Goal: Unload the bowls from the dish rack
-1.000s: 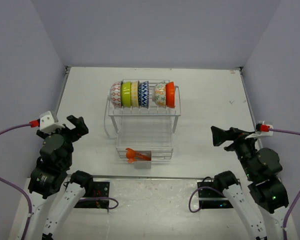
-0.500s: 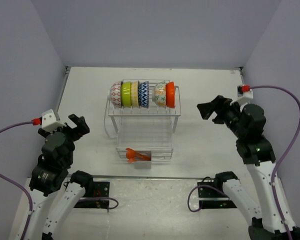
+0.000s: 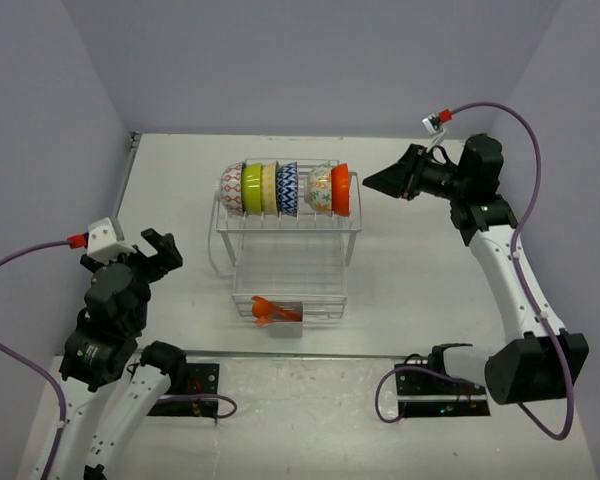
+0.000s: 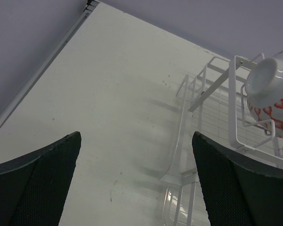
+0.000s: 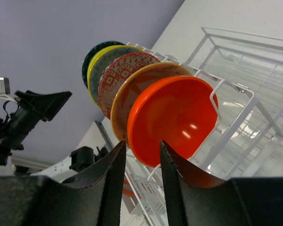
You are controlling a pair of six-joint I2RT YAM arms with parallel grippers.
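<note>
Right pincer (image 3: 373, 182): fingers at narrow gap, pinching nothing; tips just beside orange bowl (image 5: 174, 117), rightmost in row, not touching in top view. Left pincer (image 4: 137, 188): spread wide, empty, over table (image 3: 420, 290), well left of dish rack (image 3: 290, 265). Six bowls stand on edge, packed along rack's upper shelf; red-patterned bowl (image 4: 273, 99) at left end. Orange utensils (image 3: 270, 311) in front holder.

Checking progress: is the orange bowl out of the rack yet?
In: the bowl stands on edge at the right end of the rack.
</note>
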